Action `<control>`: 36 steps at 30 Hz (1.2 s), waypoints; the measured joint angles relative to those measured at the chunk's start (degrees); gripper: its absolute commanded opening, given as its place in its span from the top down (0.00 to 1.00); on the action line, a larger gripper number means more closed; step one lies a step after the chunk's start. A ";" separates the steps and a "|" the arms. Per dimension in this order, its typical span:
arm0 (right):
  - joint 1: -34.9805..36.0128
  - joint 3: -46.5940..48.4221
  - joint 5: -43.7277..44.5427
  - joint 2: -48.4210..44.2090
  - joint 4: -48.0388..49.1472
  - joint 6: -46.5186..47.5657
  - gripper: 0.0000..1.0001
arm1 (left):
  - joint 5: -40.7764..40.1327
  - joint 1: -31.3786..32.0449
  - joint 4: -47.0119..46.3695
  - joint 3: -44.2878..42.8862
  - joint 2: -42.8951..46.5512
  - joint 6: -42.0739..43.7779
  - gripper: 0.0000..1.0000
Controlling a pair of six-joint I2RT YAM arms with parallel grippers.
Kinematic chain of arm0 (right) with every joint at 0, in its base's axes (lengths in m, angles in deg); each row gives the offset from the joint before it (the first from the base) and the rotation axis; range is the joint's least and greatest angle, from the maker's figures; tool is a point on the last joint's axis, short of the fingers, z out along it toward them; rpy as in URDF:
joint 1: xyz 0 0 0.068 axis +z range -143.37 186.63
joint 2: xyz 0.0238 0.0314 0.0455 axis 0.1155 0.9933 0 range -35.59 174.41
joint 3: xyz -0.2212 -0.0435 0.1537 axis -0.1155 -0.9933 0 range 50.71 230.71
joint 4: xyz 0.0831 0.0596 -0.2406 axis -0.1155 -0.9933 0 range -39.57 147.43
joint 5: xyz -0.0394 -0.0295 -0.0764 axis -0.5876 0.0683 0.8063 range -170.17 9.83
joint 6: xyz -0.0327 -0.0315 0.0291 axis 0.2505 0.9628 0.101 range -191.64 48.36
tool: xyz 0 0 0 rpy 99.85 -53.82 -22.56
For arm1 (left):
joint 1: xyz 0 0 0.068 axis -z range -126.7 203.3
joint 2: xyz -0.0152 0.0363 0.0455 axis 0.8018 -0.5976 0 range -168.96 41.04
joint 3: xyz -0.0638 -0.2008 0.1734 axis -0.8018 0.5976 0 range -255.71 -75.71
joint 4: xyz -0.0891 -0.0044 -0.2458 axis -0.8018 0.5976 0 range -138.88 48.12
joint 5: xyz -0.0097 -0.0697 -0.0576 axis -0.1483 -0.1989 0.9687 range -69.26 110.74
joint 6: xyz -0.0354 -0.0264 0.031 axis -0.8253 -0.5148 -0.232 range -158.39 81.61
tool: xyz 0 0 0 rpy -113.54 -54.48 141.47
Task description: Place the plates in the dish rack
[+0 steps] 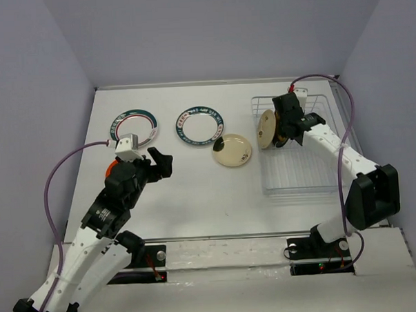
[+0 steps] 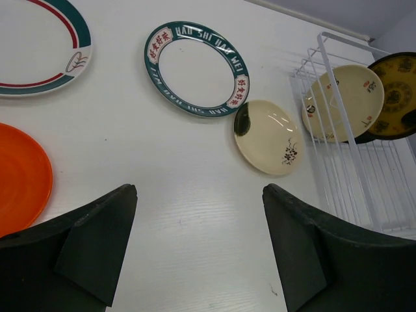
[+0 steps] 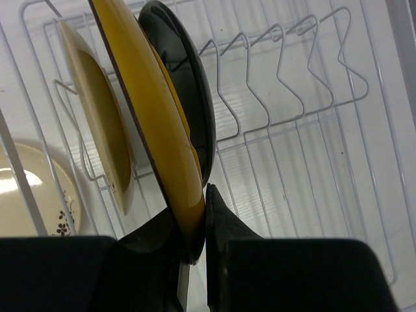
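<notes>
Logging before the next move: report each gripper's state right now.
Left gripper: open, holding nothing.
Right gripper: closed on the yellow plate, at the rack.

Lab cell: bare lilac walls [image 1: 209, 31], white table [image 1: 196, 198], left arm [image 1: 103, 216] and right arm [image 1: 368, 194] bolted on.

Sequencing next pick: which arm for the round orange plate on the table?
Left. The left gripper hovers open near the round orange plate; the right gripper is shut on the amber-yellow plate in the white wire rack.
</notes>
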 measured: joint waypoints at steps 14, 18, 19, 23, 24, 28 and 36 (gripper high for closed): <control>0.00 -1.03 -1.11 1.05 0.39 -0.50 0.41 | -2.19 0.00 0.61 -0.02 -1.03 -0.15 0.12; 0.00 -0.96 -2.03 -3.89 0.31 0.90 0.41 | -2.95 0.00 0.83 -0.02 -1.07 -0.17 0.12; 0.00 -0.94 -2.36 -5.22 0.33 1.03 0.40 | -3.04 0.00 0.90 -0.04 -1.05 -0.17 0.12; 2.49 -0.98 -9.31 -12.46 2.71 0.98 0.37 | -3.58 -0.07 0.83 -0.50 -0.70 -0.17 0.12; 4.55 -0.98 -10.67 -13.35 4.37 0.61 0.37 | -3.82 -0.09 0.85 -0.55 -0.46 -0.20 0.12; 18.86 -0.59 -19.21 -9.79 15.96 -1.86 0.36 | -5.31 -0.11 0.96 -1.92 1.40 -0.20 0.13; 33.62 8.87 -35.10 23.21 34.91 -12.22 0.36 | -13.75 -0.11 1.95 -12.50 7.19 1.97 0.13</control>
